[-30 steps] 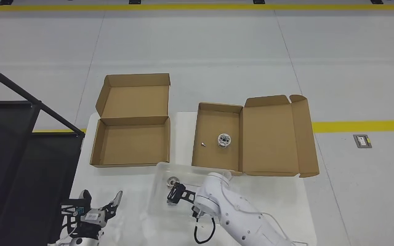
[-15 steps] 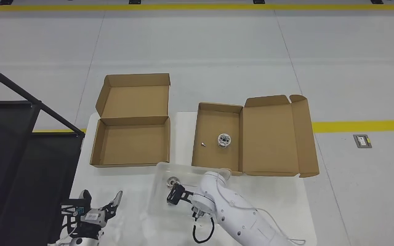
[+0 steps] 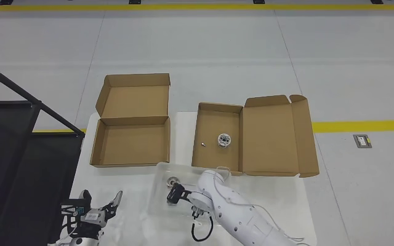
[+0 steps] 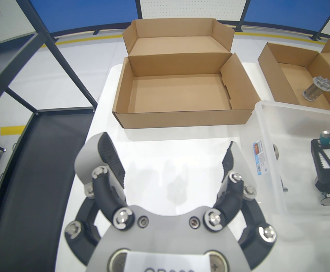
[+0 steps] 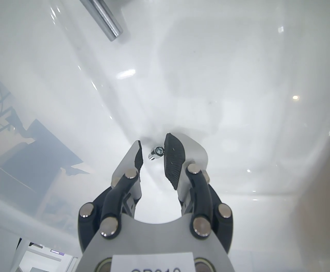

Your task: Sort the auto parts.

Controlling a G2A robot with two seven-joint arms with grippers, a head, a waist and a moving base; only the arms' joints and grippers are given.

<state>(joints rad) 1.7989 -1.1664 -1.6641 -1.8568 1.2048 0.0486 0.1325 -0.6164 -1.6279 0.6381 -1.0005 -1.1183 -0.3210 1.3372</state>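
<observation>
Bolt [image 5: 156, 153]: lying on the floor of the clear bin [image 5: 232, 77], sitting between the fingertips of the right gripper [image 5: 154, 142], not yet clamped.
Right gripper: reaching down into the bin with jaws partly apart, straddling the bolt; the narrow spread appears to be suiting so small a part.
Metal shaft [image 5: 103, 18]: lying farther off in the same bin, not yet sorted.
Right-hand carton [image 3: 212, 117]: holding a round metal part [image 3: 224, 139] and a small screw [image 3: 202, 144]; probably serving as the bolt's destination.
Left-hand carton [image 3: 132, 141]: standing open beside it.
Left gripper [image 4: 167, 143]: hovering over the bench [image 4: 185, 154] with jaws wide apart, gripping nothing, just beside the bin.
</observation>
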